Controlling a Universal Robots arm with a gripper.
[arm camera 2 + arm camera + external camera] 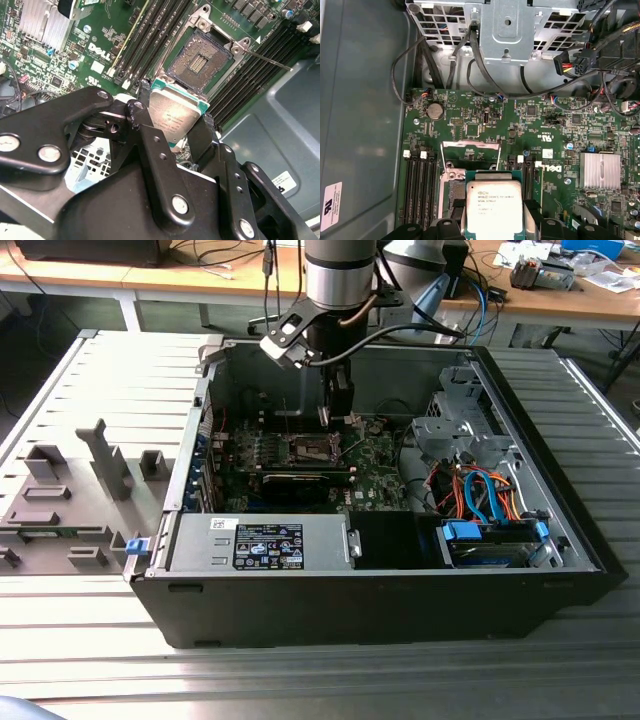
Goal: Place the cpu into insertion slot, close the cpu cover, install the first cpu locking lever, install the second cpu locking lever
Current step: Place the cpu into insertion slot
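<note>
- Chip first: the small flat square silver-grey cpu point(177, 116) is pinched at two opposite edges by the black two-fingered tool point(172, 112).
- It hangs just above the square, dark-middled insertion slot point(200, 59), unseated.
- The thin silver cpu cover point(470, 144) stands raised.
- In the exterior view, the grey metal power supply box point(260, 540) sits at six o'clock from the slot.

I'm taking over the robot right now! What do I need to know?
Gripper: shut on the cpu, held close above the slot, not in it.
Cover: open; the slot is bare.
Done: cpu picked up.
Not yet done: cpu in slot, cover closed, both levers installed.
</note>
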